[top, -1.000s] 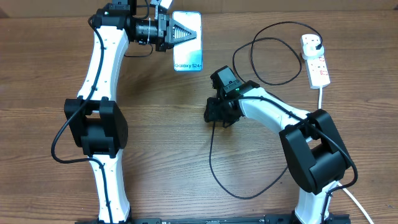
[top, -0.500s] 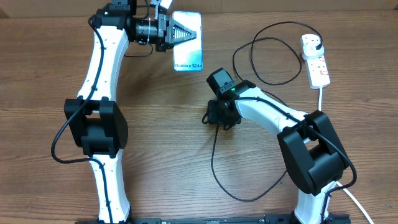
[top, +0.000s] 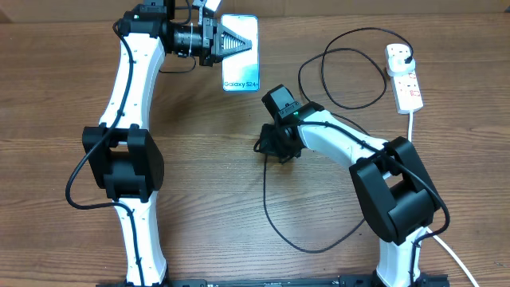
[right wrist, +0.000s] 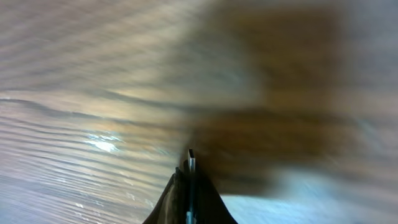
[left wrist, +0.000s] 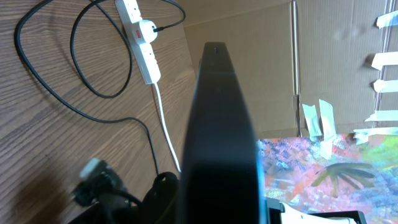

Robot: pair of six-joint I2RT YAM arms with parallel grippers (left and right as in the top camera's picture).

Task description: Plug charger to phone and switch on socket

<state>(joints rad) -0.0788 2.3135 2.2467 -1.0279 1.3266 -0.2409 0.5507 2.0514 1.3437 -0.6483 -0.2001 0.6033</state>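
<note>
The phone is held face up above the far middle of the desk. The left gripper is closed on it, its tips over the screen. The right gripper is down at the desk nearer the middle, pinched tight on the end of the charger, whose cable loops away to the socket at the far right.

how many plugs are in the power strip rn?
1: a white plug at the end of the power strip opposite its white cord. No others visible.
</note>
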